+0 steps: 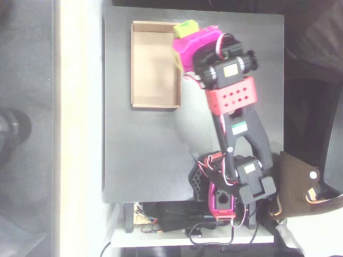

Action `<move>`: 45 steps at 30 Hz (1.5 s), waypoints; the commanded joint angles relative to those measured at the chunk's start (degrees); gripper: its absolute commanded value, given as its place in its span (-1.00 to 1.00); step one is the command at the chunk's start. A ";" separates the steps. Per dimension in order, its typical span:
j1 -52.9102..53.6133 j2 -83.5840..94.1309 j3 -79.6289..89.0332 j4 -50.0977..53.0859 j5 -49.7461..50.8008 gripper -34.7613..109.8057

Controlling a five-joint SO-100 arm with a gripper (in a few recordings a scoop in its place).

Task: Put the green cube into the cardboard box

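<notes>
The cardboard box [155,99] lies open at the table's upper left, a shallow tan tray with a bare floor. My magenta gripper [181,53] hangs over the box's right wall near its far corner, seen from behind, so its jaws are hidden under its body. A small yellow-green sliver peeks out under the gripper's left edge just inside the box wall. A yellow-green block face [186,28] sits on the gripper's far side. I cannot tell whether it is the green cube, or whether the jaws hold the cube.
The black table [144,155] has open surface below and left of the box. My arm, with its red perforated link [231,96], runs from its base [236,184] at the near right edge. Cables lie below the table's front edge.
</notes>
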 commanded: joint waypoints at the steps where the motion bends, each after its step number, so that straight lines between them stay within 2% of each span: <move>1: -5.80 2.90 -0.79 0.09 0.26 -0.49; 6: -9.93 -0.53 -0.79 0.09 0.35 -0.49; 37: -9.93 -26.81 -1.76 -0.09 0.70 -0.49; 45: -9.40 -30.32 -1.76 -3.69 1.05 -0.49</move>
